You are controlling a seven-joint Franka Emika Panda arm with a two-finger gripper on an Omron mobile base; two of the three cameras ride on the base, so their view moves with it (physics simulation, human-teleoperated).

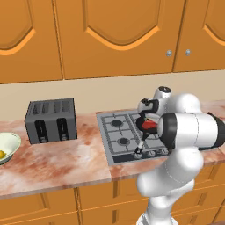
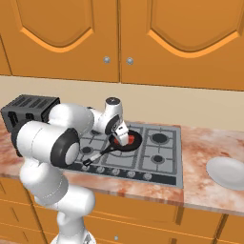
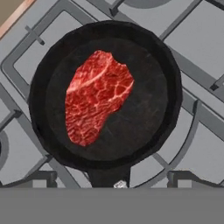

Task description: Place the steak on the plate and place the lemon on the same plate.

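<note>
The flat red marbled steak (image 3: pixel 97 97) lies inside the round black frying pan (image 3: pixel 148 127) on the grey gas hob (image 2: pixel 162 152). The hand (image 2: pixel 121 132) hovers just above the pan, released and holding nothing. The small yellow lemon (image 1: pixel 2 154) sits in the pale greenish-white bowl (image 1: pixel 11 143), far left of the hob beyond the dark grey toaster (image 1: pixel 50 119). The round white plate (image 2: pixel 228 172) rests on the marbled desk (image 1: pixel 61 160) right of the hob. No writing is legible.

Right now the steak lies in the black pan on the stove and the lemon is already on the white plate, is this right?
Not quite. The steak lies in the black pan, but the left base view shows the lemon in the pale bowl left of the toaster, not on the plate.
</note>
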